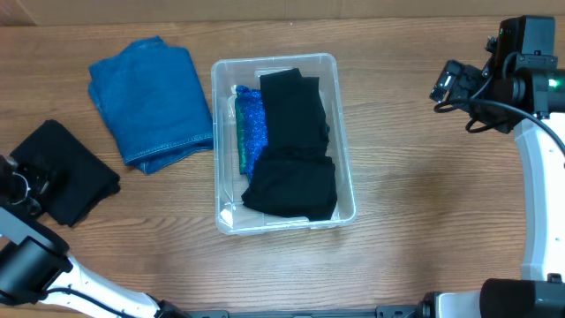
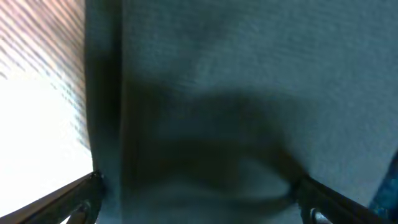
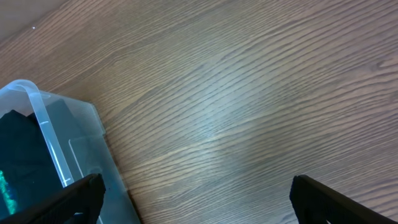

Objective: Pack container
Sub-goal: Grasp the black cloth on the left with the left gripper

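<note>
The clear container (image 1: 346, 159) stands mid-table and holds a black garment (image 1: 296, 150) with a blue patterned cloth (image 1: 251, 128) along its left side. A folded black cloth (image 1: 66, 172) lies at the far left. My left gripper (image 1: 19, 187) is at its left edge. In the left wrist view the dark cloth (image 2: 249, 74) fills the frame, and the open fingers (image 2: 199, 199) are spread wide around it. My right gripper (image 1: 448, 84) is open and empty above bare table at the upper right (image 3: 199, 196). A container corner (image 3: 62, 143) shows at its left.
Folded blue denim (image 1: 154, 102) lies left of the container, behind the black cloth. The wooden table (image 1: 415, 177) stretches between the container and the right arm.
</note>
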You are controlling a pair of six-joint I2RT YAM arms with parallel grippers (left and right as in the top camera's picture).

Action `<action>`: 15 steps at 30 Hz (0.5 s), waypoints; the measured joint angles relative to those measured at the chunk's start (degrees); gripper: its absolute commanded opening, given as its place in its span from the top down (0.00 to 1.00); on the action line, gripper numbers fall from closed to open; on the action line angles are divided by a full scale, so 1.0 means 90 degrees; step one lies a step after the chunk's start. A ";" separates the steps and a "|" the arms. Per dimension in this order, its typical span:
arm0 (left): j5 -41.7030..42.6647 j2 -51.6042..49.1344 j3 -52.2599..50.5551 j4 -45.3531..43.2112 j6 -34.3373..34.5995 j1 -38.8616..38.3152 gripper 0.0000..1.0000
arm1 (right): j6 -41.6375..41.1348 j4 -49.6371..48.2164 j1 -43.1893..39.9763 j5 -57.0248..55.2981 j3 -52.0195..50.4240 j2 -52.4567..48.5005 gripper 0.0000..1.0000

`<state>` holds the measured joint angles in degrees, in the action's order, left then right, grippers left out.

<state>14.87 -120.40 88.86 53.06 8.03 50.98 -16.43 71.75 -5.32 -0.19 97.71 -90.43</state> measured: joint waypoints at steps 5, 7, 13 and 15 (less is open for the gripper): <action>0.0073 -0.0085 0.0000 -0.0260 -0.0012 0.0129 0.00 | -0.0002 0.0024 0.0002 0.0002 -0.0002 0.0000 0.00; 0.0066 -0.0102 0.0000 -0.0347 0.0019 0.0129 0.00 | -0.0005 0.0044 0.0002 -0.0002 -0.0002 0.0000 0.00; 0.0381 -0.0287 0.0012 -0.0316 0.0109 0.0141 0.96 | -0.0002 0.0104 0.0002 0.0000 -0.0002 0.0000 0.00; 0.0678 -0.0304 0.0087 -0.0211 0.0109 0.0146 0.96 | -0.0002 0.0112 0.0002 0.0000 -0.0002 0.0000 0.00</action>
<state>20.97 -123.13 89.65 51.16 9.02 52.29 -16.45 72.75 -5.30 -0.19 97.69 -90.43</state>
